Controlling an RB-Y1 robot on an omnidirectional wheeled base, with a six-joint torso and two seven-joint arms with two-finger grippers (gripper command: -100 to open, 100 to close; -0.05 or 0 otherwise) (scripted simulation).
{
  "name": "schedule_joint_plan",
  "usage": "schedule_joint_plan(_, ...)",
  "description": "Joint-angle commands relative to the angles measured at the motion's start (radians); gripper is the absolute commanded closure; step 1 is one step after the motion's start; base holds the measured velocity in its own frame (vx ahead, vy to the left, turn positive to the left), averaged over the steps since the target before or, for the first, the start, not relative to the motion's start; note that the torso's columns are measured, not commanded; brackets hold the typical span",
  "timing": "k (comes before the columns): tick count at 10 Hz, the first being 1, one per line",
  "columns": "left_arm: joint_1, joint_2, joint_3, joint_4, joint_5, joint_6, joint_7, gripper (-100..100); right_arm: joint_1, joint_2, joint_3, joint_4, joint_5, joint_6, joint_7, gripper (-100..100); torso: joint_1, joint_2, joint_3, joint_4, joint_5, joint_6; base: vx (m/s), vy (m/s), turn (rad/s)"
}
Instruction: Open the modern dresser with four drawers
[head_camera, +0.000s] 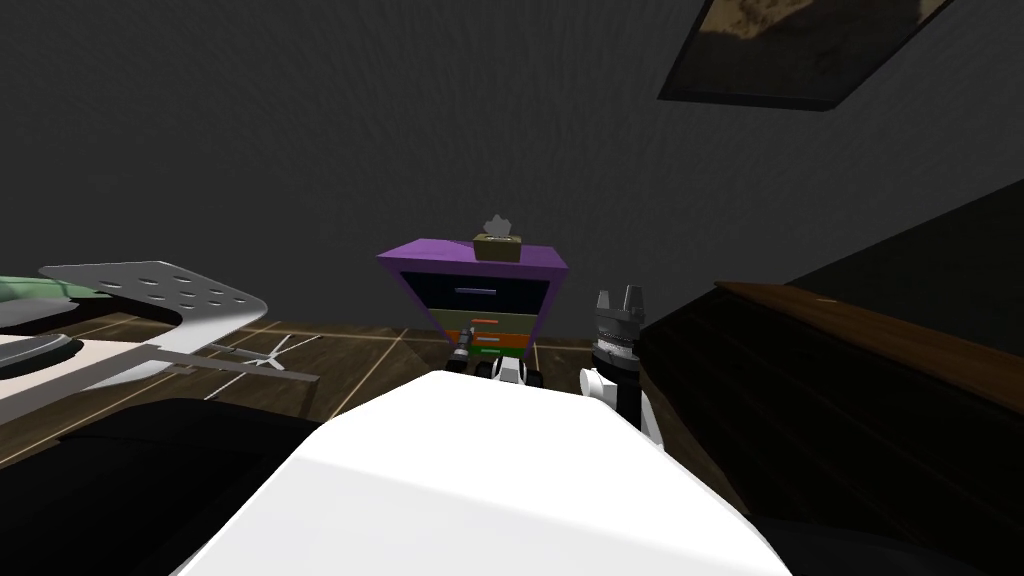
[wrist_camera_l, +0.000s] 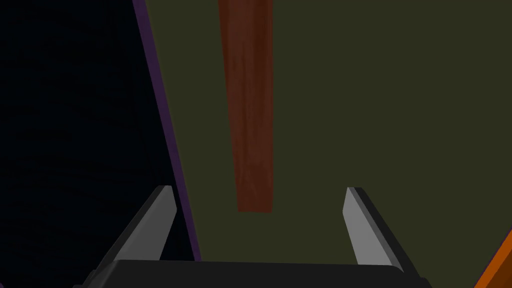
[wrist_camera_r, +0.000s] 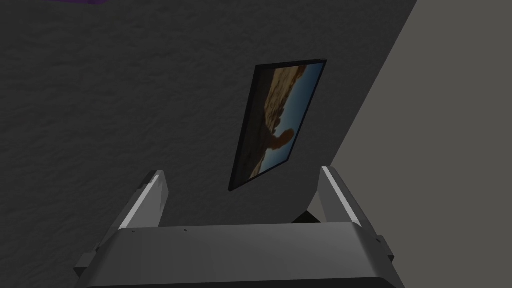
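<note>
The purple dresser (head_camera: 470, 262) stands ahead against the dark wall, with a dark navy top drawer, an olive drawer (head_camera: 484, 323), then an orange and a green one. My left gripper (head_camera: 463, 352) reaches low toward its front. In the left wrist view the left gripper (wrist_camera_l: 258, 188) is open, and the olive drawer's reddish-brown handle (wrist_camera_l: 248, 100) runs ahead between the fingers, with no contact visible. The navy drawer (wrist_camera_l: 70, 125) lies above the olive one. My right gripper (head_camera: 618, 297) is raised beside the dresser, and the right gripper (wrist_camera_r: 242, 171) is open with nothing in it.
A tissue box (head_camera: 497, 245) sits on the dresser top. A grey perforated board (head_camera: 170, 290) on thin legs stands to the left. A long dark wooden piece of furniture (head_camera: 870, 340) runs along the right, close to my right arm.
</note>
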Motion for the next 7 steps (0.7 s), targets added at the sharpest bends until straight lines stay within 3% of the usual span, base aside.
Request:
schedule_joint_plan(1,-0.014,0.003,0.005,-0.030,0.002,0.044,0.000,-100,0.000,0.000,0.000,0.000,0.000,0.000,0.000,0,0.000,-0.003,-0.002,-0.001,0.000,0.000,0.079,0.011,-0.004)
schedule_joint_plan(2,-0.010,0.001,0.004,-0.025,0.001,0.033,-0.001,-100,0.000,0.000,0.000,0.000,0.000,0.000,0.000,0,0.000,-0.004,-0.003,-0.001,0.000,0.000,0.038,0.005,-0.001)
schedule_joint_plan(3,-0.003,0.001,0.001,-0.006,0.000,0.009,0.000,100,0.000,0.000,0.000,0.000,0.000,0.000,0.000,0,-0.001,-0.001,-0.001,-0.001,0.000,0.000,-0.040,-0.012,0.004)
schedule_joint_plan(5,0.001,0.004,-0.002,-0.035,0.000,0.028,0.003,100,0.000,0.000,0.000,0.000,0.000,0.000,0.000,0,0.000,0.001,0.001,-0.001,0.001,0.001,-0.072,-0.013,0.013)
schedule_joint_plan(7,0.010,0.006,-0.006,-0.054,-0.001,0.040,0.005,100,0.000,0.000,0.000,0.000,0.000,0.000,0.000,0,0.000,0.007,0.004,0.002,0.000,-0.001,-0.195,-0.011,0.010)
